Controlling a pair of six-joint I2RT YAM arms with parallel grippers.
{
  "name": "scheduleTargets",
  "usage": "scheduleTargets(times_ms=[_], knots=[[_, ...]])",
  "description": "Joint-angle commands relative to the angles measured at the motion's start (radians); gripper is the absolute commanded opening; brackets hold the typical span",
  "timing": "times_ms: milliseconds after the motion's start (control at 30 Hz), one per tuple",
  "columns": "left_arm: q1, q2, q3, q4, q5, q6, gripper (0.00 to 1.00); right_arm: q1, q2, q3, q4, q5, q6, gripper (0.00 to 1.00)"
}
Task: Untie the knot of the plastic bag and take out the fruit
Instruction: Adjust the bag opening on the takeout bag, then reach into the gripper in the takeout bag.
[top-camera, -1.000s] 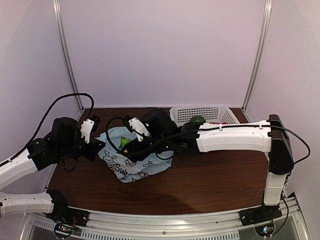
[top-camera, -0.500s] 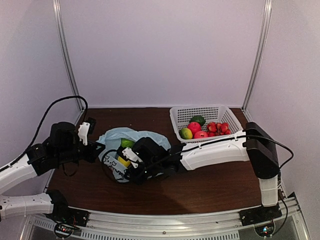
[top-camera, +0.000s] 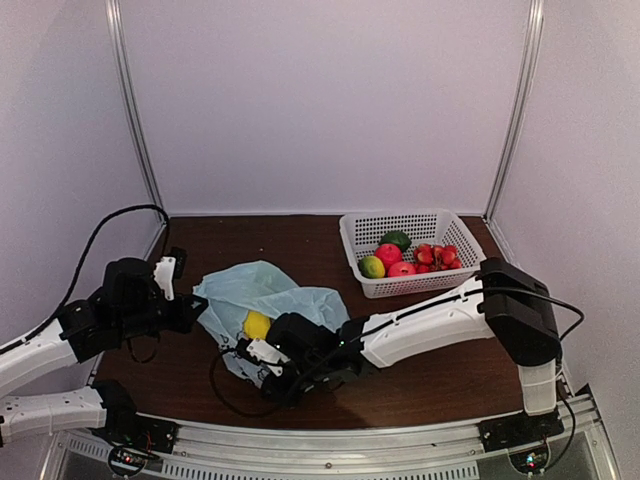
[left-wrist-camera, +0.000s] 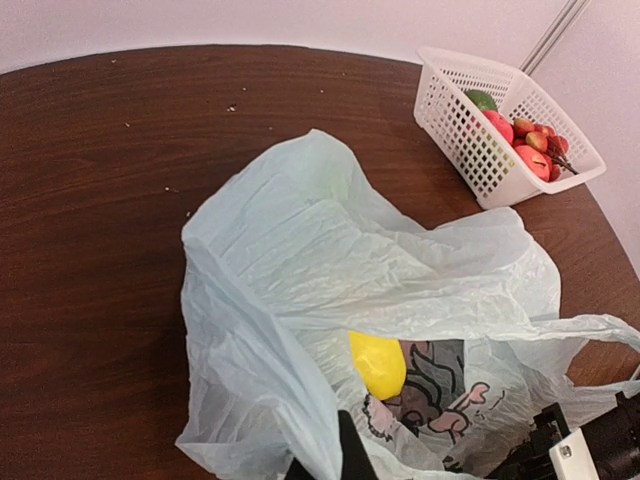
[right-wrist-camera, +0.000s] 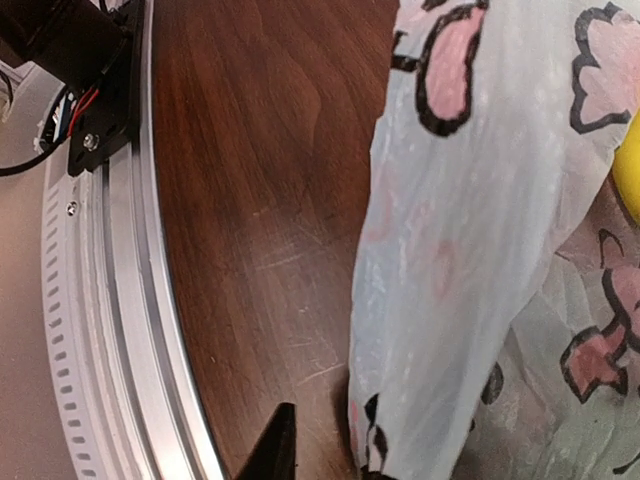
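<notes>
Your right tool (top-camera: 250, 352), its opening hidden from view, sits just in front of the yellow fruit (top-camera: 257, 324) in the plastic bag (top-camera: 285, 297)

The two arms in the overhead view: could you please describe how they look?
The left arm and right arm have smooth white shells joined by bulky black joint housings, with black cables looping over them. The left gripper and right gripper are black with a small white block each.

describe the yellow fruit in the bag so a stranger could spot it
On the dark table, left of the white basket, lies a crumpled pale blue plastic bag. In its open mouth sits the yellow fruit, the only fruit visible outside the basket.
</notes>
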Motion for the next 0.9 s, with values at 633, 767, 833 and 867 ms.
scheduleTargets(times_ms=[633, 767, 833, 867], knots=[[0.007, -0.103, -0.076, 0.089, 0.058, 0.026, 0.00, -0.068, -0.150, 0.213, -0.226, 0.388, 0.222, 0.71], [0.007, -0.124, -0.074, 0.077, 0.050, 0.026, 0.00, -0.082, -0.019, 0.351, -0.275, 0.413, 0.222, 0.67], [0.007, -0.134, -0.072, 0.071, 0.047, 0.026, 0.00, -0.086, 0.042, 0.414, -0.309, 0.439, 0.214, 0.66], [0.007, -0.139, -0.072, 0.068, 0.045, 0.026, 0.00, -0.087, 0.067, 0.439, -0.321, 0.450, 0.209, 0.66]])
